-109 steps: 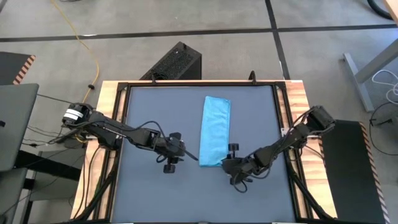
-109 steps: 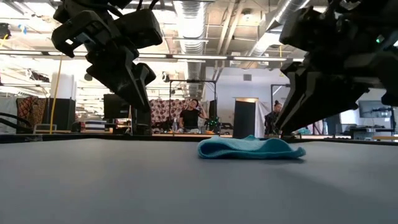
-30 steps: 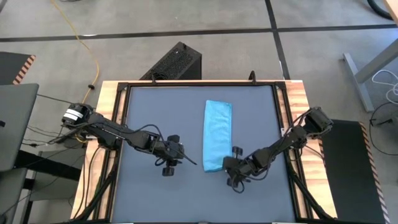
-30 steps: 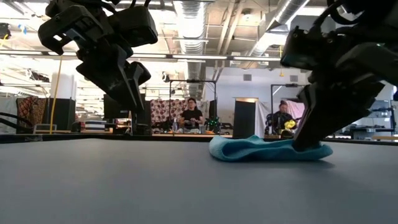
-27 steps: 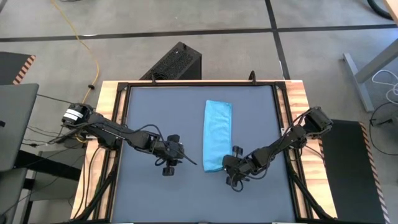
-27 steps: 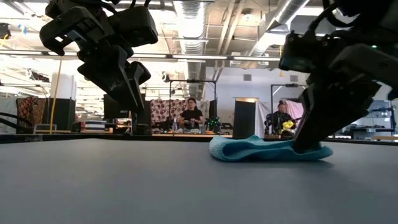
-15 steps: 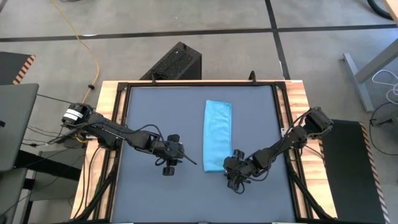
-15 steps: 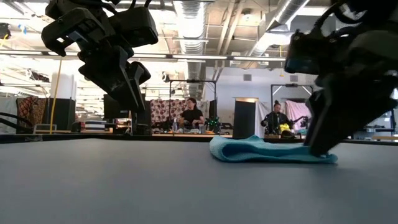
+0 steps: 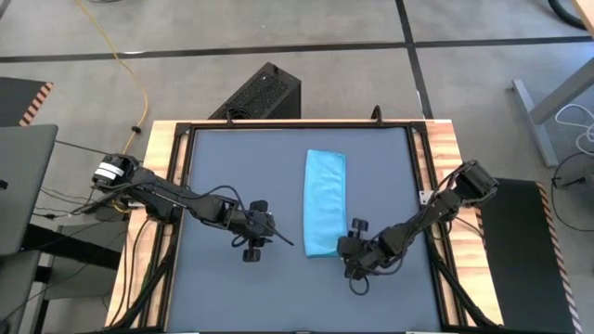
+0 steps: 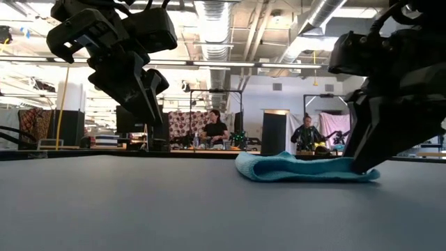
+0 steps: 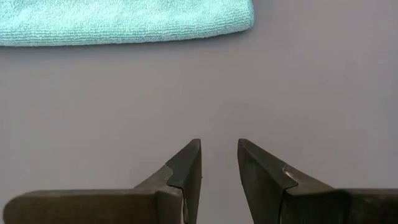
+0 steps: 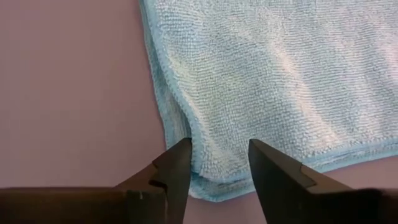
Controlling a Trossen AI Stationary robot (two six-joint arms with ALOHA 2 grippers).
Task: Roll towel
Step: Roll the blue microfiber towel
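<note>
High view: the towel (image 9: 324,203) lies folded into a long strip mid-table. My right gripper (image 9: 345,250) sits at its near end; my left gripper (image 9: 280,237) waits just beside, off the cloth.

Low view: towel flat, no roll begun.

Right wrist view: my fingers (image 12: 176,167) are parted, holding nothing, straddling the corner layers. Judgement: bite all layers evenly before curling.

Left wrist view: fingers (image 11: 189,167) slightly apart, empty.
</note>
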